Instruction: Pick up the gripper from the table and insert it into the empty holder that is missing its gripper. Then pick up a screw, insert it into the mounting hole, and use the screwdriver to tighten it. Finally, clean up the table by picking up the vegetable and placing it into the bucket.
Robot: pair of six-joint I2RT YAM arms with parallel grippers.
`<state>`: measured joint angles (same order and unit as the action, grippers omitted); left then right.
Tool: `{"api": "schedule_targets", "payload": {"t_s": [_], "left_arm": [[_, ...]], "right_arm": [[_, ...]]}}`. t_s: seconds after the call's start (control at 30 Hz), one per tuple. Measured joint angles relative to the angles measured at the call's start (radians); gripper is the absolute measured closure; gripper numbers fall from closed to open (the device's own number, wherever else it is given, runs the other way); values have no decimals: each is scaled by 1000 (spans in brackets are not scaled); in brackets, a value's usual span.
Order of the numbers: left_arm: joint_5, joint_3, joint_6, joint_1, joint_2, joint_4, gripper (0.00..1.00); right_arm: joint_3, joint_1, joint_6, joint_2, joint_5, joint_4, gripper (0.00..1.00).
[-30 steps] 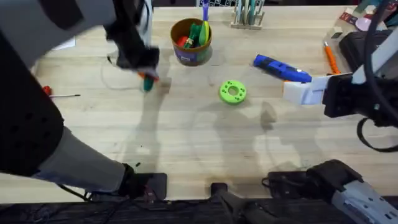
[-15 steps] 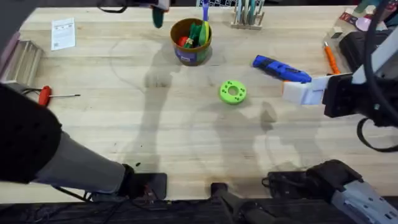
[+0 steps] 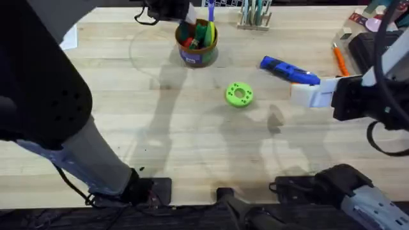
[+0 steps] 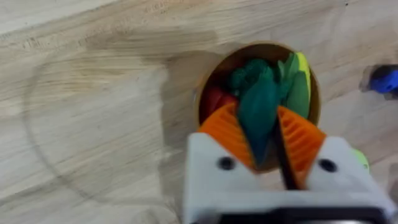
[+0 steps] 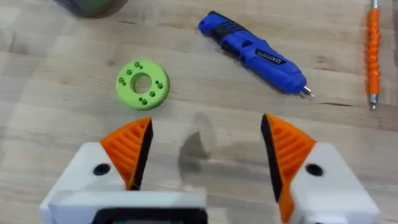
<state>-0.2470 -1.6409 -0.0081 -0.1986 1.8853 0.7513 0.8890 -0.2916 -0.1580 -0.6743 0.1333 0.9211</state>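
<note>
In the left wrist view my left gripper [image 4: 260, 134] is shut on the vegetable [image 4: 258, 109], a dark green oblong toy between the orange pads. It hangs tip down over the mouth of the bucket [image 4: 211, 74], which holds red and green toys. Overhead, the left gripper [image 3: 186, 27] is above the left rim of the brown-gold bucket [image 3: 197, 56] at the table's back. The blue screwdriver [image 3: 289, 70] lies on the wood to the right of it. Beside the screwdriver [image 5: 255, 53], my right gripper [image 3: 312, 94] [image 5: 208, 152] hovers open with nothing between its pads.
A lime-green disc [image 3: 239, 94] [image 5: 142, 84] lies at mid-table between bucket and right gripper. A slim orange-handled tool [image 3: 339, 59] [image 5: 372, 50] lies at the far right, next to dark equipment. A rack of tools [image 3: 254, 16] stands at the back edge.
The left arm lifted the vegetable from the table left of the bucket, swung back, then right, and now holds it over the bucket. The right arm has not moved.
</note>
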Motion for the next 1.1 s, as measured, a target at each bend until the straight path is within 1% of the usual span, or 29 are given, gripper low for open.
{"api": "schedule_targets", "payload": {"t_s": [0.1, 0.13, 0.17, 0.2, 0.33, 0.43, 0.5, 0.63, 0.73, 0.83, 0.97, 1.1], "left_arm": [[0, 0, -1, 0, -1, 0, 321], [0, 0, -1, 0, -1, 0, 182], [0, 0, -5, 0, -1, 0, 58], [0, 0, -5, 1, -2, 0, 28], [0, 0, -4, 4, -13, 24, 15], [0, 1, -3, 11, -65, 75, 14], [4, 1, 0, 16, -125, 136, 13], [31, 1, 2, 21, -261, 296, 15], [42, 24, 4, 21, -346, 359, 15], [61, 128, 3, 21, -439, 352, 15], [88, 357, -8, 22, -598, 320, 14], [96, 552, -35, 21, -750, 300, 14]], "right_arm": [[0, 0, 0, 0, 0, 0, 21], [0, 0, 0, 0, 0, 0, 21], [0, 0, 0, 0, 0, 0, 22], [0, 0, 0, 0, 0, 0, 22], [0, 0, 0, 0, 0, 0, 23], [0, 0, 0, 0, 0, 0, 21], [0, 0, 0, 0, 0, 0, 21], [0, 0, 0, 0, 0, 0, 21], [0, 0, 0, 0, 0, 0, 23], [0, 0, 0, 0, 0, 0, 23], [0, 0, 0, 0, 0, 0, 23], [0, 0, 0, 0, 0, 0, 22]]}}
